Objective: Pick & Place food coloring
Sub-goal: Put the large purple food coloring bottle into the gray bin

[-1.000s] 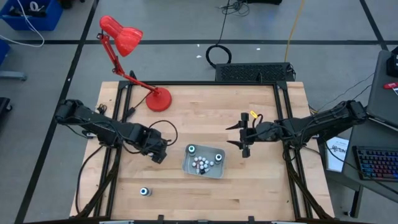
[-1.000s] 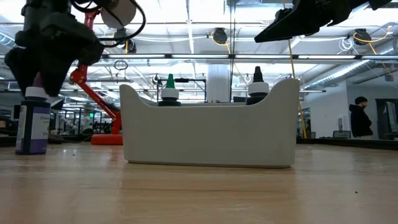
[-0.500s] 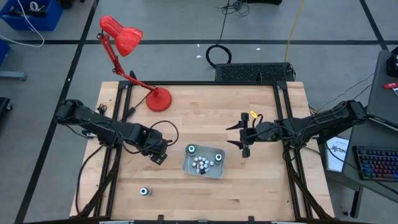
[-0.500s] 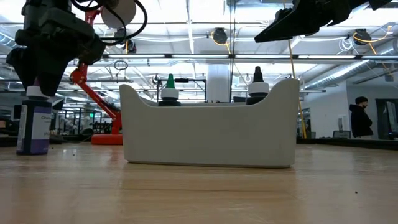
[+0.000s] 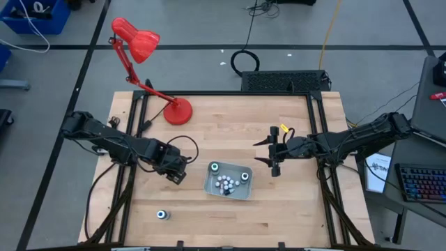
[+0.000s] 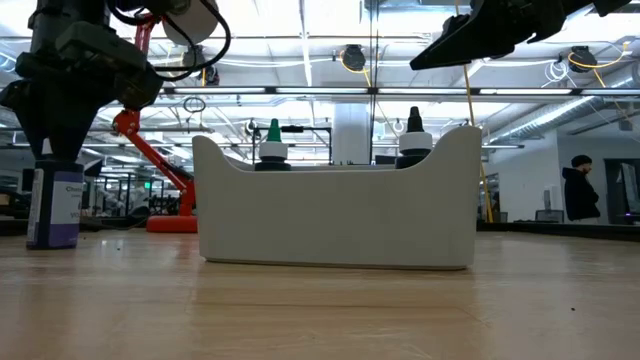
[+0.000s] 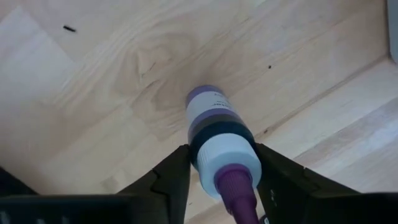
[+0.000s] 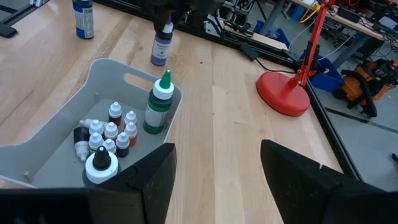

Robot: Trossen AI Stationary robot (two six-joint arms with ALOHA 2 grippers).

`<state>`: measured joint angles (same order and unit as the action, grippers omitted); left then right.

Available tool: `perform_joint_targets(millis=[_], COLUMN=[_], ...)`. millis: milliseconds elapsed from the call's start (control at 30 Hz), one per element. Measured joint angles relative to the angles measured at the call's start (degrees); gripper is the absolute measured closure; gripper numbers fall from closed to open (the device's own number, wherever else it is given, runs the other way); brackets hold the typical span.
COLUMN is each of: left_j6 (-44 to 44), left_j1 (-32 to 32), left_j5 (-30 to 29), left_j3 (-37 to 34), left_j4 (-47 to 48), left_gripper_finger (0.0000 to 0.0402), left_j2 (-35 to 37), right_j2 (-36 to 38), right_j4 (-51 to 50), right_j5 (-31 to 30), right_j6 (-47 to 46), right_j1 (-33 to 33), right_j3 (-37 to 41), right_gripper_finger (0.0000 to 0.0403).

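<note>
The left gripper [image 7: 217,180] has its two fingers pressed against either side of a purple bottle [image 7: 214,140] of food coloring, gripping it at the white collar just under the purple tip. The bottle stands upright on the wooden table [image 5: 230,125], long axis vertical and tip pointing up, just to the left of the grey tray [image 5: 212,185]. From table height the bottle [image 6: 52,205] stands directly beneath the dark gripper [image 6: 60,90]. A second ago the fingers were spread wide above the cap; they have since narrowed onto it, and the gripper sits lower over the bottle. The right gripper [image 5: 272,155] hangs with its fingers spread apart to the right of the tray, unchanged. The tray holds a green-tipped bottle [image 8: 157,106], a black-tipped bottle [image 8: 99,165] and a cluster of tiny vials [image 8: 112,134]. A blue bottle [image 5: 162,215] stands alone near the front edge, and a red lamp [image 5: 139,42] sits at the back left
</note>
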<state>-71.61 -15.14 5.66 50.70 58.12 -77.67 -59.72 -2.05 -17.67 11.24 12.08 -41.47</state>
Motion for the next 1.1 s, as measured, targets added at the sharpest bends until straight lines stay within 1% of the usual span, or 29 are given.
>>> perform_joint_targets(millis=[100,200,333,467,567,700,767,867,967,1100], left_j6=[1.4,3.0,5.5,11.1,15.7,21.6,25.8,31.2,35.7,41.8], left_j1=[0.0,-0.1,0.0,0.0,0.0,0.0,0.0,0.9,2.4,4.5], left_j5=[-0.7,-1.5,-4.3,-7.0,-9.3,-13.1,-14.6,-14.8,-13.9,-11.1], left_j3=[0.0,0.6,2.4,6.9,12.7,22.3,26.9,33.1,39.5,49.4], left_j4=[-0.1,0.1,0.5,0.3,1.1,3.7,3.2,1.9,3.0,8.8], left_gripper_finger=[0.0248,0.0268,0.0270,0.0270,0.0270,0.0270,0.0270,0.0271,0.0272,0.0272], left_j2=[0.0,-0.1,-0.4,-0.3,-0.3,-0.3,-0.2,-1.4,-5.8,-16.1], right_j2=[0.0,0.0,0.0,0.0,0.0,0.0,0.0,0.0,0.0,0.0], right_j4=[0.0,0.0,0.1,0.1,0.1,0.1,0.1,0.1,0.1,0.1], right_j5=[0.0,0.0,0.0,-0.1,-0.1,-0.1,-0.1,-0.1,-0.2,-0.2], right_j6=[0.0,0.0,0.0,0.0,0.0,-0.2,-0.2,-0.3,-0.2,-0.3], right_j1=[0.0,0.0,0.0,0.0,0.0,0.0,0.0,0.0,0.0,0.0], right_j3=[0.0,0.0,0.0,0.0,0.0,0.0,0.0,0.0,0.0,0.0], right_gripper_finger=[0.0182,0.0182,0.0182,0.0182,0.0182,0.0182,0.0184,0.0187,0.0189,0.0190])
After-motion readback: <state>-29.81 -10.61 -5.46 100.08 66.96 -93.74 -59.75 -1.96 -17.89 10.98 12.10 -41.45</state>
